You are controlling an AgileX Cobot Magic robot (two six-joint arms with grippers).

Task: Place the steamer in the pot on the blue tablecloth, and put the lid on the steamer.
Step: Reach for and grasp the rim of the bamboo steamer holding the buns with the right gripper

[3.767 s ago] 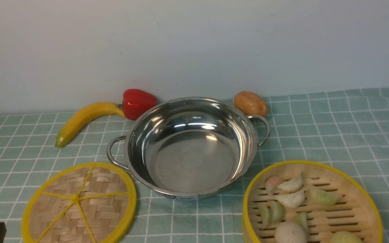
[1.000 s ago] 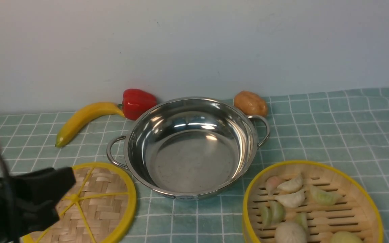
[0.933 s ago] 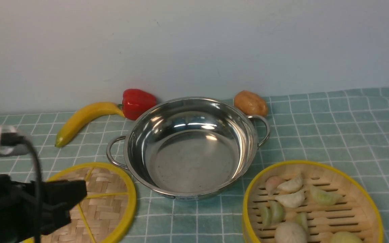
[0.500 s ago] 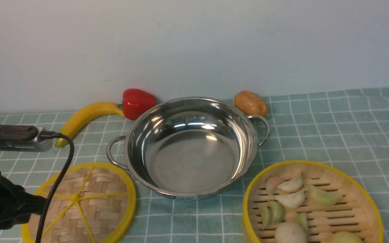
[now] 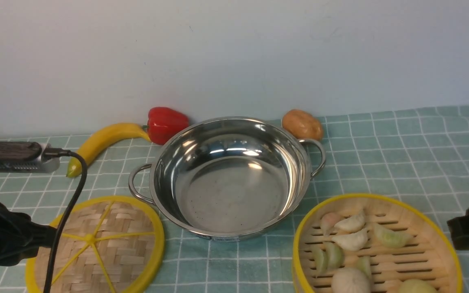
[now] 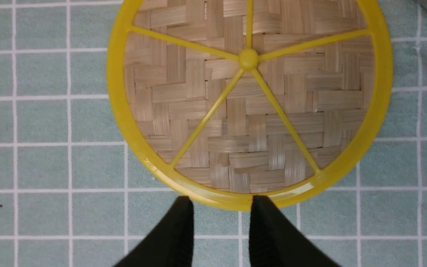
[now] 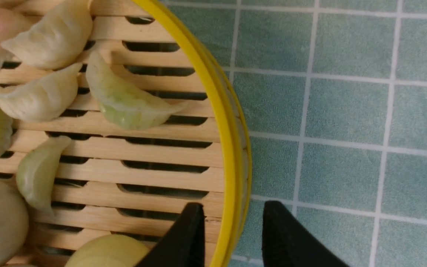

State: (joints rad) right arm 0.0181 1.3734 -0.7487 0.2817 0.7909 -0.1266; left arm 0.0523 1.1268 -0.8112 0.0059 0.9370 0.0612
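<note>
Item 1, steamer (image 5: 364, 195): I find it at the near right, standing on the cloth just beside the pot; round, yellow rim, upright pale wooden wall, slatted floor with dark gaps, carrying smooth white and green dumplings (image 5: 350, 234)
Item 2, right gripper (image 7: 232, 207): I read its black tapered jaws as apart, one finger over the slats and one outside the wall, with the yellow rim (image 7: 232, 148) between them and nothing clamped
Item 3, pot (image 5: 230, 191): centre, wide and shallow, mirror-bright steel with two wire loop handles, nothing in it
Item 4, lid (image 5: 108, 244): near left, flat on the cloth; woven bamboo strips, yellow rim, thin yellow spokes joined at a hub
Item 5, left gripper (image 6: 219, 202): jaws apart, tips well above the lid's rim (image 6: 248, 100), not touching it
Item 6, blue tablecloth (image 5: 401, 154): soft pale teal with a grid of thin white lines, covering the whole surface
Item 7, far edge against a plain matt pale wall (image 5: 234, 53): curved yellow banana (image 5: 100, 144), glossy red pepper (image 5: 165, 124), brown potato (image 5: 301, 124)
</note>
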